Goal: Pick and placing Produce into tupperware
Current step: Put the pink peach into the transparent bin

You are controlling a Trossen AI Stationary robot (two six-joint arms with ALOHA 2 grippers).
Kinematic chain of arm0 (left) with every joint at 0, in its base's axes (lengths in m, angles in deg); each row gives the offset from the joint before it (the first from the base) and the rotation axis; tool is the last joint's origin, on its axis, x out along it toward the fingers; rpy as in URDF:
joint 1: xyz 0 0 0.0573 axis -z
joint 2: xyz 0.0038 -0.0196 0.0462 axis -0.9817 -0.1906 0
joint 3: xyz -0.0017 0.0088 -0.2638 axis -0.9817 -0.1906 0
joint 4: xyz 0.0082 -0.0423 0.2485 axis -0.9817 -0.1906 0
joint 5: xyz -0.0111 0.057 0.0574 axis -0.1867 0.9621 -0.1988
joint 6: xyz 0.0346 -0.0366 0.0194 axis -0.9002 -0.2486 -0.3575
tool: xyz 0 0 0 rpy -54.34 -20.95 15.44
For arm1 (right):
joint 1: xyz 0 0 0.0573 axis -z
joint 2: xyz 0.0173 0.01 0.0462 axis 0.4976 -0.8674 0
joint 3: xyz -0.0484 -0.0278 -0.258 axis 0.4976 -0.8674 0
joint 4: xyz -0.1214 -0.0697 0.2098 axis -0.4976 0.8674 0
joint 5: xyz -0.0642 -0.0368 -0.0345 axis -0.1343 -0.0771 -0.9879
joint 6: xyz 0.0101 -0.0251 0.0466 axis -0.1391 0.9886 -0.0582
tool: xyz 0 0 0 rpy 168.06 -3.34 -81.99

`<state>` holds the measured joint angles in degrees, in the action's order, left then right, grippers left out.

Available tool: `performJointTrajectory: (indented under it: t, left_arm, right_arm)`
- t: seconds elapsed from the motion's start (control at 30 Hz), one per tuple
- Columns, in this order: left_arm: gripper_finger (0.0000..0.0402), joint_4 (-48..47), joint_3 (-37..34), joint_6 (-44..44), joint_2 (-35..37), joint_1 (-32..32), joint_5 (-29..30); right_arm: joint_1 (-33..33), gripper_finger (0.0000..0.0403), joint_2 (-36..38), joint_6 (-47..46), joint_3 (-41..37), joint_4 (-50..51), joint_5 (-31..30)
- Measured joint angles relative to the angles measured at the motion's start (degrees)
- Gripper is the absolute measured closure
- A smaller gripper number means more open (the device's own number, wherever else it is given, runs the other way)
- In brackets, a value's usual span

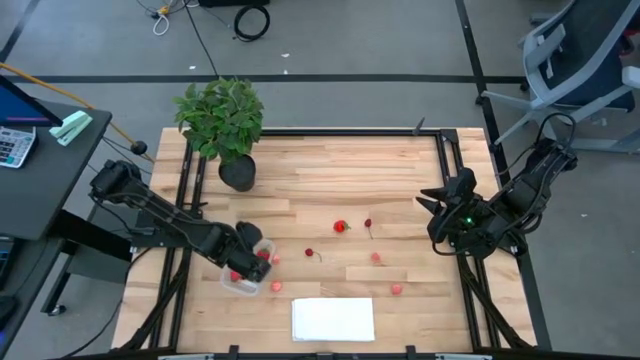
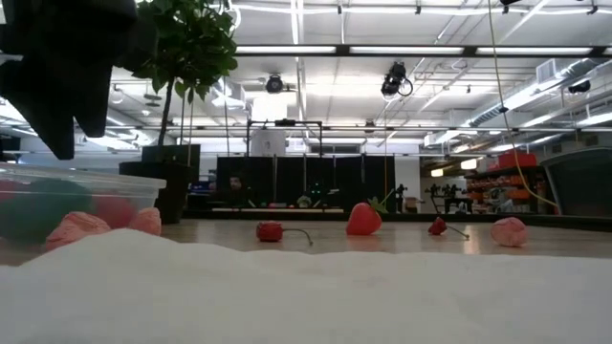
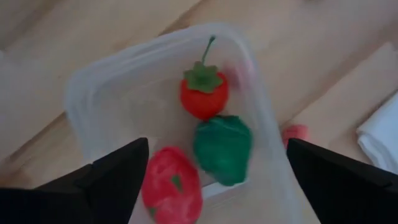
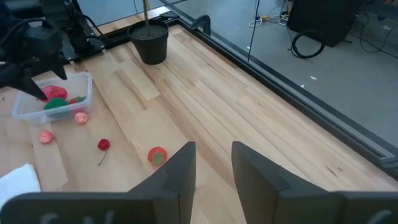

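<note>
Left gripper (image 3: 211,171) hangs spread above the clear plastic tupperware (image 3: 112,93) — releasing produce; right gripper (image 4: 211,165) waits aside, slightly parted, empty.

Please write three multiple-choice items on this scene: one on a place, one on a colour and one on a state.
1. Where is the left gripper?
A. above the tupperware
B. beside the potted plant
C. over the white sheet

2. What colour is the piece of produce lying between the two red ones in the tub?
A. yellow
B. green
C. purple

3. How do the left gripper's fingers stand?
A. shut on a strawberry
B. shut on nothing
C. open, holding nothing

Answers: 1 A, the left wrist view looks down into the tub. 2 B, a green piece lies between the stemmed red piece and the other red one. 3 C, the fingers stand wide apart with nothing between them.
</note>
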<state>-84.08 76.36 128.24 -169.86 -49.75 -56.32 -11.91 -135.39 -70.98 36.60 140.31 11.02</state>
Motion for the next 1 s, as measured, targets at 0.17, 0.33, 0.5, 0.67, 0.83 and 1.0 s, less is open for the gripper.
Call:
performJointTrajectory:
  t: [0.17,0.33,0.5,0.67,0.83,1.0]
  left_arm:
    - [0.0024,0.3,2.7,-5.1,0.1,-1.9,0.0]
    - [0.0029,-0.5,6.8,-10.7,0.1,-4.7,0.0]
    - [0.0024,4.7,7.5,-17.1,0.1,-7.7,0.4]
    - [0.0028,10.5,7.5,-29.2,-1.0,-9.0,0.6]
    - [0.0032,18.4,7.5,-36.6,-2.3,-9.2,0.5]
    - [0.0033,22.5,7.5,-42.2,-2.7,-9.9,1.0]
  right_arm:
    - [0.0,0.0292,0.0,0.0,0.0,0.0,0.0]
    - [0.0,0.0292,0.0,0.0,0.0,0.0,0.0]
    - [0.0,0.0292,0.0,0.0,0.0,0.0,0.0]
    - [0.0,0.0292,0.0,0.0,0.0,0.0,0.0]
    - [0.0,0.0292,0.0,0.0,0.0,0.0,0.0]
    - [0.0,0.0292,0.0,0.0,0.0,0.0,0.0]
